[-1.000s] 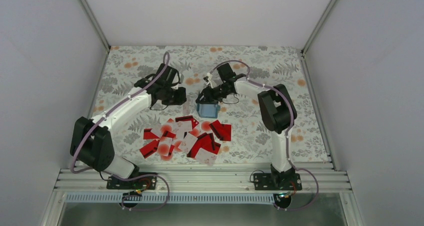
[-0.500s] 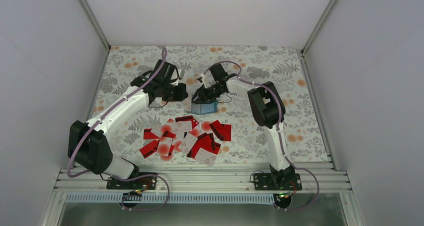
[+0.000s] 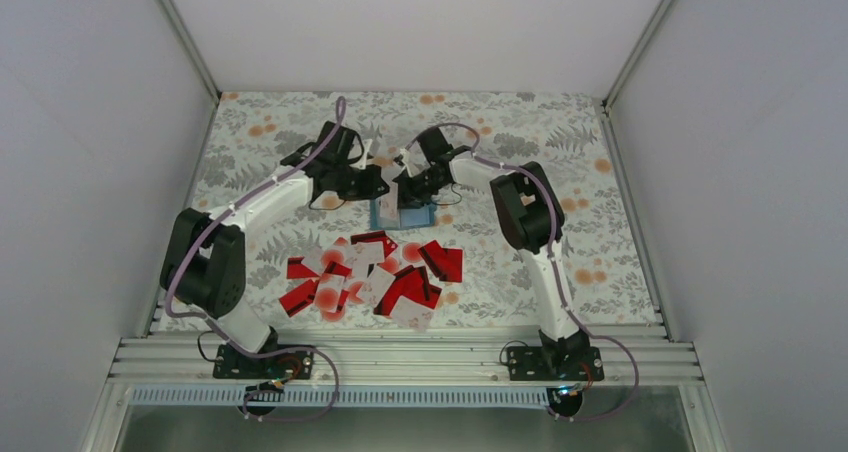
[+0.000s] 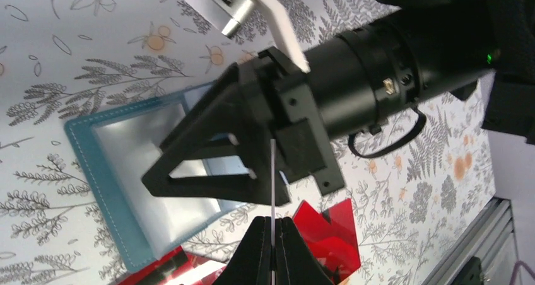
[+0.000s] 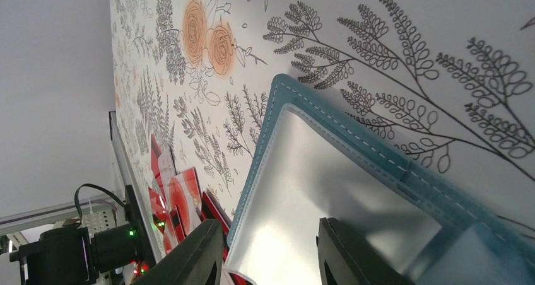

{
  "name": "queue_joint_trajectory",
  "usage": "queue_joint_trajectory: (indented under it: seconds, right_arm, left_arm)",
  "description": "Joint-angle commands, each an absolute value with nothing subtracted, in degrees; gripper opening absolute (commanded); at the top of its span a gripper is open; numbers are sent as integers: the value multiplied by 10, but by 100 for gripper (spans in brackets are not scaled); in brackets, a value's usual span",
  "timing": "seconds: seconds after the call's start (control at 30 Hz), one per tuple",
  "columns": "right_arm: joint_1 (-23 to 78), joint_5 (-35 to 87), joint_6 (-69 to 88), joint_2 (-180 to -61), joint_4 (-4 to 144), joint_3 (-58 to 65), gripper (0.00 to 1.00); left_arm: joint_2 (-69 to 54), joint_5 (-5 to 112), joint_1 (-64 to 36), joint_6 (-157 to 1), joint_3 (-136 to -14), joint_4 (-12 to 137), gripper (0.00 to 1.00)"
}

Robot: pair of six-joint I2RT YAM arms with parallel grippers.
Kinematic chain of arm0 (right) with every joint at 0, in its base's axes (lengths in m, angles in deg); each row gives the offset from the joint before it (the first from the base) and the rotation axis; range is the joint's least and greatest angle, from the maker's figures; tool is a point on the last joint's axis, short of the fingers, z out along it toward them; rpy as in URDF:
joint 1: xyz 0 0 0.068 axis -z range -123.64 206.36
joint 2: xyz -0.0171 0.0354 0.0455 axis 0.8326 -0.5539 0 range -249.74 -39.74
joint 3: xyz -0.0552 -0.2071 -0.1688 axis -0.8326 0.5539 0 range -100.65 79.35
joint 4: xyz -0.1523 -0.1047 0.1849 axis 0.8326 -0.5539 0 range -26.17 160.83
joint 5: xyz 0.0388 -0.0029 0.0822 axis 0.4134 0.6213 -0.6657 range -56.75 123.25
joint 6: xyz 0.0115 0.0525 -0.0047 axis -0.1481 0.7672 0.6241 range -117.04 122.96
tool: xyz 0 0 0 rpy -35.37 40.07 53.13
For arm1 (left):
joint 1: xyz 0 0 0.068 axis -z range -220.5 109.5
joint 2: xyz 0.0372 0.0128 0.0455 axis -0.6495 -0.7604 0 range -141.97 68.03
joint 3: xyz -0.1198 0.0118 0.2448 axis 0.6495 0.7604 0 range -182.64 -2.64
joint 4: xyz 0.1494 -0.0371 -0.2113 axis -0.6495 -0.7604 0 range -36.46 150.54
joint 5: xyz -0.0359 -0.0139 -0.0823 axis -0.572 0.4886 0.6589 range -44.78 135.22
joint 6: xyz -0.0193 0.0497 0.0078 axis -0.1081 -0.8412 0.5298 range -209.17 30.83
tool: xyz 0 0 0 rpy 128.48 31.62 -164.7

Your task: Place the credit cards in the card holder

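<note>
The teal-blue card holder (image 3: 420,217) lies open on the patterned table, its pale inside up; it also shows in the left wrist view (image 4: 94,190) and the right wrist view (image 5: 353,133). My left gripper (image 4: 272,221) is shut on one thin credit card (image 4: 272,171), seen edge-on, held over the holder's left half. My right gripper (image 5: 271,250) is open, its fingers (image 5: 202,253) spread over the holder's pale inner face. In the top view the left gripper (image 3: 372,185) and the right gripper (image 3: 405,190) are close together above the holder. The other credit cards (image 3: 370,277) lie in a pile nearer me.
The red and white cards spread from below the holder toward the table's front, some overlapping; they show in the left wrist view (image 4: 328,228) and the right wrist view (image 5: 176,197). White walls enclose the table on three sides. An aluminium rail (image 3: 400,357) runs along the front.
My left arm has swung right, bringing its card up to the holder. The right gripper and the holder have shifted slightly left, and the holder now lies open between the two grippers.
</note>
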State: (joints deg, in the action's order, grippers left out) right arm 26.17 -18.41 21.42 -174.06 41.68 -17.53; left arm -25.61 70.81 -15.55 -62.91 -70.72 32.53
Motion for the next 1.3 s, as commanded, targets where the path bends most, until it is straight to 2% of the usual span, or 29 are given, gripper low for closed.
queue_joint_trajectory:
  seconds: [0.0, 0.2, 0.57, 1.27]
  right_arm:
    - [262, -172, 211, -1753, 397, -187, 39]
    - [272, -175, 233, -1757, 391, -186, 38]
    - [282, -196, 248, -1745, 372, -201, 36]
    - [311, -165, 233, -1692, 313, -230, 35]
  left_arm:
    - [-275, 764, -180, -625, -666, 419, 2]
    - [-282, 802, -201, -613, -582, 517, 2]
    - [-338, 800, -205, -607, -562, 551, 2]
    - [-424, 802, -206, -572, -623, 562, 2]
